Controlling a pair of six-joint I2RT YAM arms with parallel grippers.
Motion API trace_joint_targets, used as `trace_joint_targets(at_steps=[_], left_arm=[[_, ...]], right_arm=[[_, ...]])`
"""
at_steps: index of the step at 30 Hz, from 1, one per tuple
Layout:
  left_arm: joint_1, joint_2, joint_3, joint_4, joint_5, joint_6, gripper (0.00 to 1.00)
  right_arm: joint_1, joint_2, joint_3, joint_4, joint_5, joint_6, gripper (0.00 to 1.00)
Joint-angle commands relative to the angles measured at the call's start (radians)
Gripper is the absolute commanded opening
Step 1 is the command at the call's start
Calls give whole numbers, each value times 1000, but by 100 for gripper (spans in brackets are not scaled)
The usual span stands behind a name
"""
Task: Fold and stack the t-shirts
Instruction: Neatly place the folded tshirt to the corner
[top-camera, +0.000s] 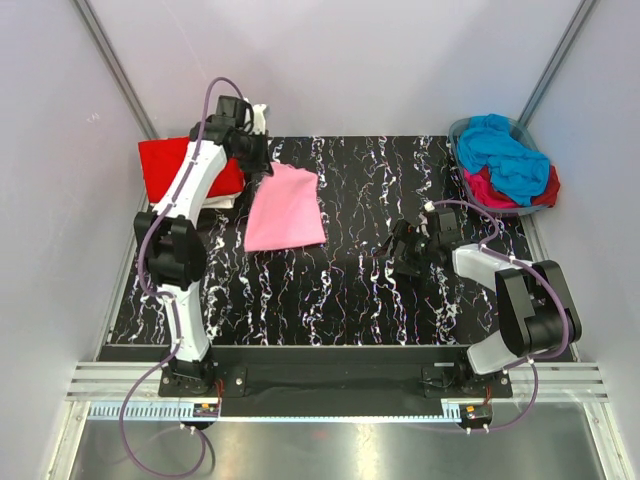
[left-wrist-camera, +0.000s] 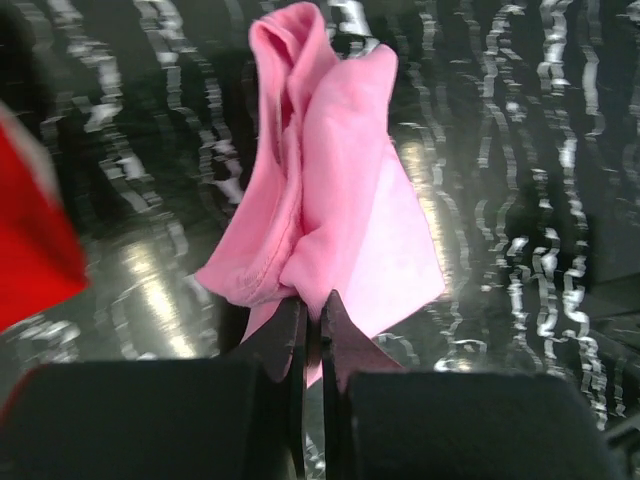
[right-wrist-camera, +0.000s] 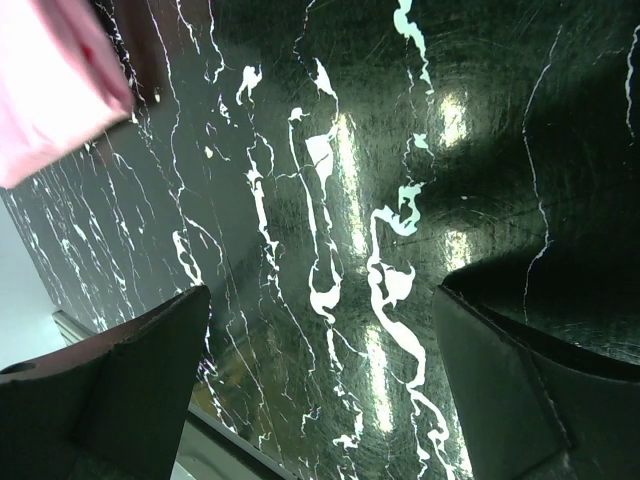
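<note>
Left end effector (left-wrist-camera: 312, 322) pinched the folded pink tee (top-camera: 285, 208), right end effector (right-wrist-camera: 320, 335) hung open; next probably needed stacking onto red tee (top-camera: 165, 165), desk's (top-camera: 350, 295) far-left corner.

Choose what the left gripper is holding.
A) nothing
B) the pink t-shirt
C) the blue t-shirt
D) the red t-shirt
B: in the left wrist view, the left gripper is pinched shut on an edge of the pink t-shirt, which bunches up from the grip.
</note>
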Motion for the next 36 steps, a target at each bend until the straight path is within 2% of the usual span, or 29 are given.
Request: trace_joint_targets(at_steps=[1, 6, 16, 22, 36], left_arm=[[27, -61, 72, -84, -122, 65, 0], [79, -132, 101, -65, -149, 48, 0], [79, -318, 60, 67, -208, 99, 0], [81, -272, 214, 35, -217, 88, 0], [139, -279, 242, 91, -196, 97, 0]], right_arm=[[-12, 5, 12, 49, -28, 5, 100], [-20, 23, 15, 54, -51, 0, 100], [-38, 35, 5, 93, -87, 6, 100], [-46, 46, 5, 103, -107, 6, 100], [-52, 55, 5, 107, -121, 10, 100]])
